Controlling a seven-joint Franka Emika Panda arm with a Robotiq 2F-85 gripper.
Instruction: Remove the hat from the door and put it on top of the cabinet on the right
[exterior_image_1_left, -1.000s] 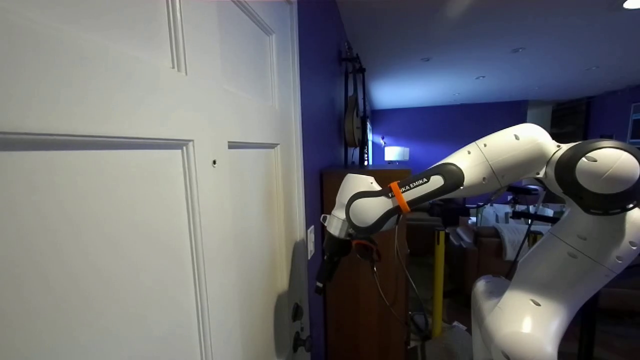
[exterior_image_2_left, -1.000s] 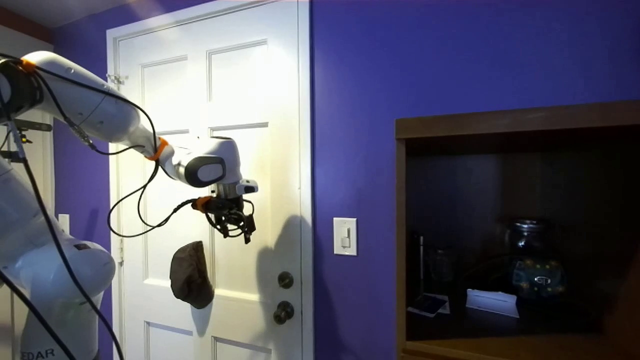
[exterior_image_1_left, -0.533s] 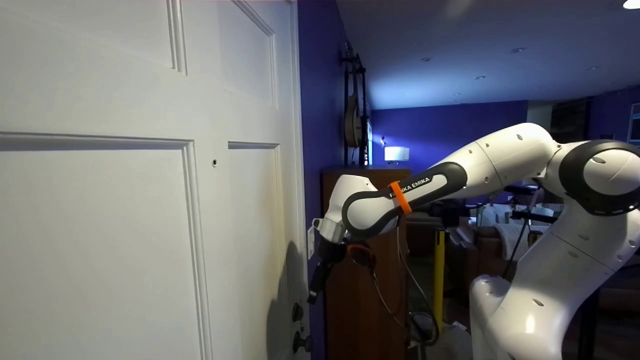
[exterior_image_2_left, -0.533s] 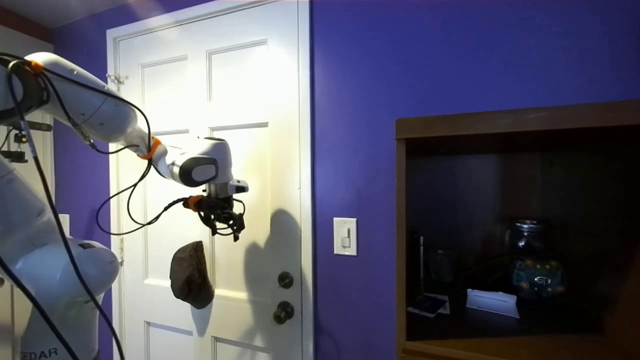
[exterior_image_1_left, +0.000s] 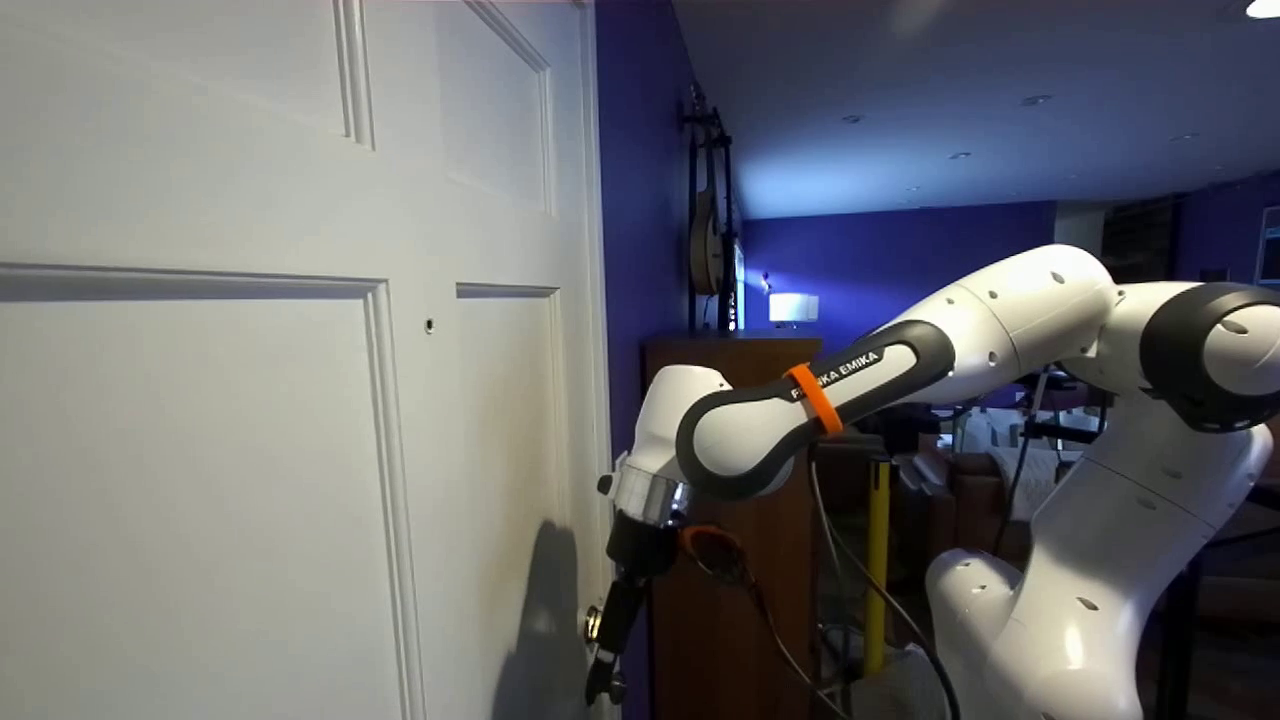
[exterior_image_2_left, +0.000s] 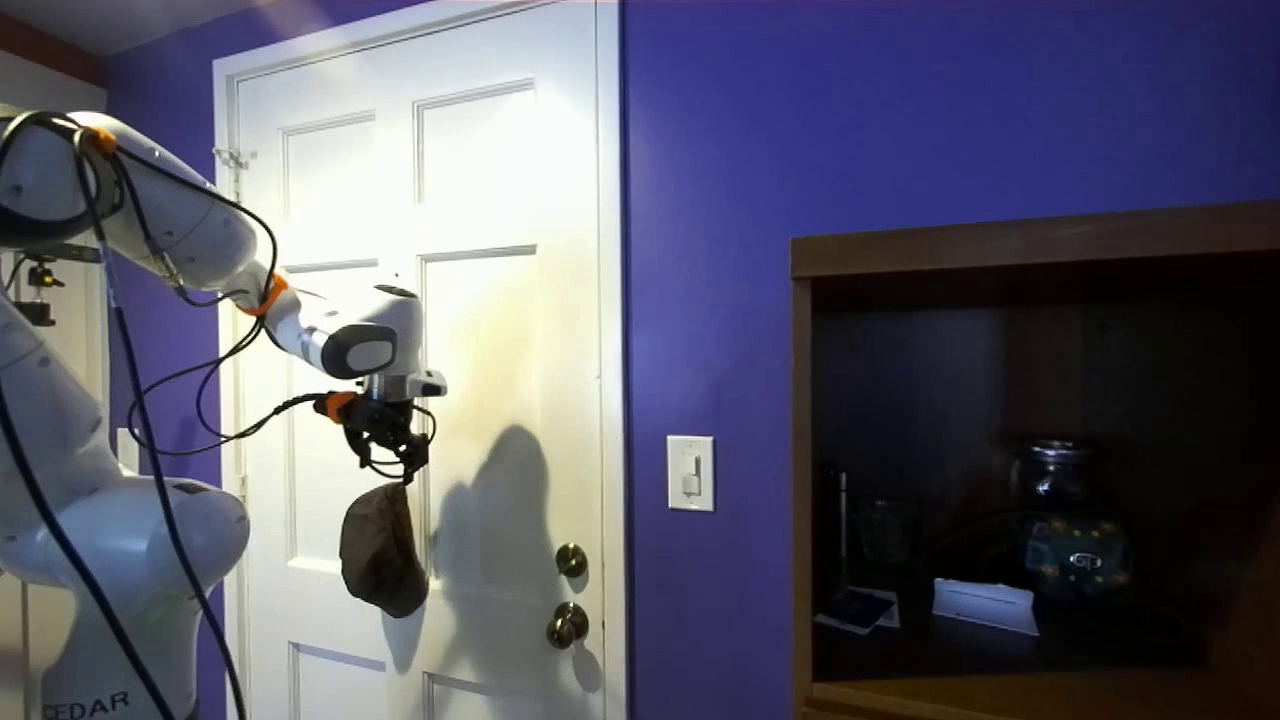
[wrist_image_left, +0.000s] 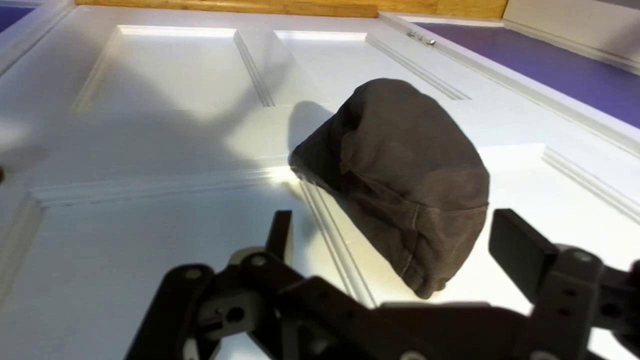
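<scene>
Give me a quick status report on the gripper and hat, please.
Gripper open, just above the hat. The hat on the door, not yet gripped. No obstacle visible in the way.

On the door (exterior_image_2_left: 490, 385) in an exterior view hangs the hat (exterior_image_2_left: 383, 552), jaws pointing down at its twelve o'clock, contact unclear, cabinet (exterior_image_2_left: 1030, 240) at three.

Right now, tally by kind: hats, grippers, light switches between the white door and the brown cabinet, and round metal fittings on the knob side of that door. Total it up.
Hat: 1
Gripper: 1
Light switch: 1
Round metal fittings, knob and deadbolt: 2
Total: 5
</scene>
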